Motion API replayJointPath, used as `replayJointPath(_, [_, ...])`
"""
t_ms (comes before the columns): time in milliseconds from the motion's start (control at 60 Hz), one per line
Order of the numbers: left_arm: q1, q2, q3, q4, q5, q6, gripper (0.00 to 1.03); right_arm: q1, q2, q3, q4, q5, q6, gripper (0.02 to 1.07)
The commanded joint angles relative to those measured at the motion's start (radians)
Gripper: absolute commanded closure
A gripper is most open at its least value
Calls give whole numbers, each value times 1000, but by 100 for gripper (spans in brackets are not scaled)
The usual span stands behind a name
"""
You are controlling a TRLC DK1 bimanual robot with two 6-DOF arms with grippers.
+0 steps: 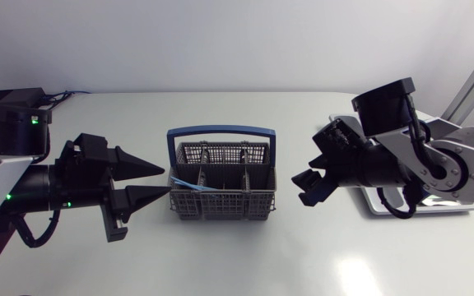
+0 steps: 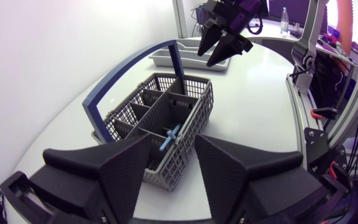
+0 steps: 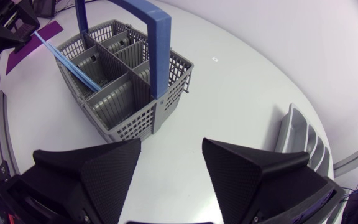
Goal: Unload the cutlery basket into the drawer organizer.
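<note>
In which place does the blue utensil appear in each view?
Head view: the blue utensil lies slanted in the basket's front-left compartments.
Left wrist view: utensil just ahead of the left gripper.
Right wrist view: utensil at the basket's far side.
Shared landmark: the basket's blue handle.

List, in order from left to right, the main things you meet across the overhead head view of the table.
Left gripper → cutlery basket → right gripper → drawer organizer, partly hidden behind the right arm.
</note>
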Motion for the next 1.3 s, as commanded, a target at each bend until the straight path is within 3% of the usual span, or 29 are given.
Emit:
replayJointPath(0, [-29,2,-25,30,-16,-26,51,6,-12,-27,-12,3,-2,34])
replayJointPath(150, [-66,40,-22,82,-42,-46,51,10,-15,-32,-12,3,-1,34])
replayJointPath(233, [-73,63,-17,102,-45,-51,57,10,-17,-36,-12,4,-1,34])
replayJointPath(817, [-66,192,-9,200,-43,-54,73,12,-12,-47,-4,3,2,34])
replayJointPath(933, [-73,207,0,225,-43,-68,83,13,-12,-50,-2,3,4,34])
replayJointPath(1000, [-77,212,8,226,-43,-71,84,15,-12,-50,-2,3,4,34])
replayJointPath(1100, [-87,218,25,226,-43,-72,100,20,-14,-50,-2,3,6,34])
replayJointPath(1283, [-104,218,64,202,-43,-83,100,27,-17,-47,-7,3,6,34])
